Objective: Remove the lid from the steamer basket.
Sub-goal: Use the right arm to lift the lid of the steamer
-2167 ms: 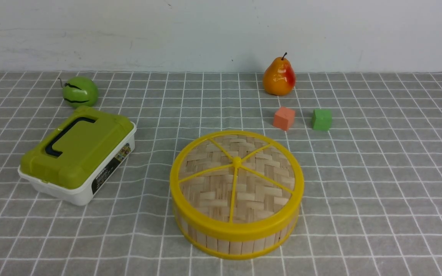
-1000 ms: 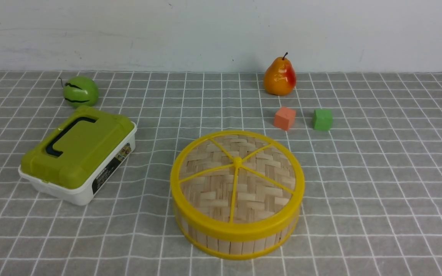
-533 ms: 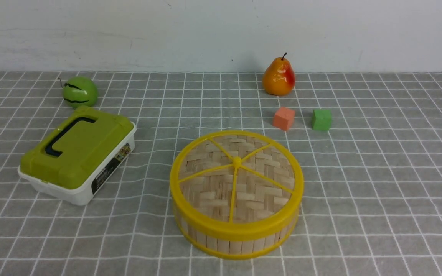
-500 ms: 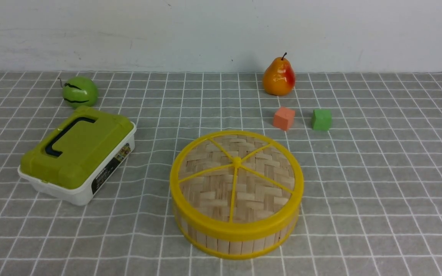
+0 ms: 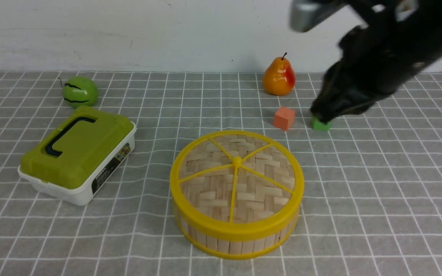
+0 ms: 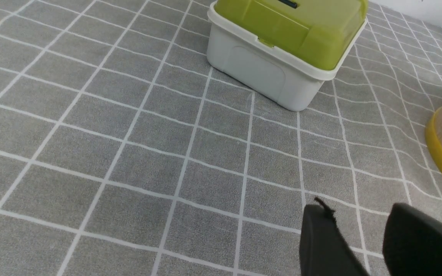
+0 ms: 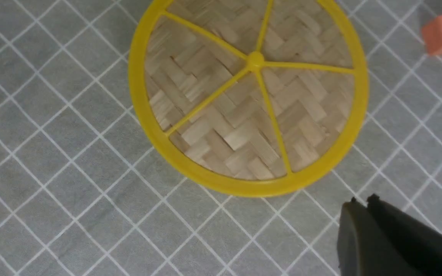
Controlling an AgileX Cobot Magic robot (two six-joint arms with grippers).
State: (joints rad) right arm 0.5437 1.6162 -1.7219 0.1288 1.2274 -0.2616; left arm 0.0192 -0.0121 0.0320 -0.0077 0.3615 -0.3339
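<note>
Newly arrived right arm (image 5: 382, 57), blurred and cut off, fingers (image 7: 353, 230) closed on nothing, green block (image 5: 322, 124) partly hidden

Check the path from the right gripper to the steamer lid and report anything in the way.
Nothing visible stands between the right gripper and the lid. The orange block sits on the table beyond the lid, seemingly off the direct path.

Seen from the front view, a gripper could pass around the lid (image 5: 259, 191) from 3 o'clock through 6 to 8. The orange block (image 5: 284, 118) and right gripper (image 5: 322, 111) obstruct 1 o'clock, the green-lidded box (image 5: 83, 153) 9 to 10
</note>
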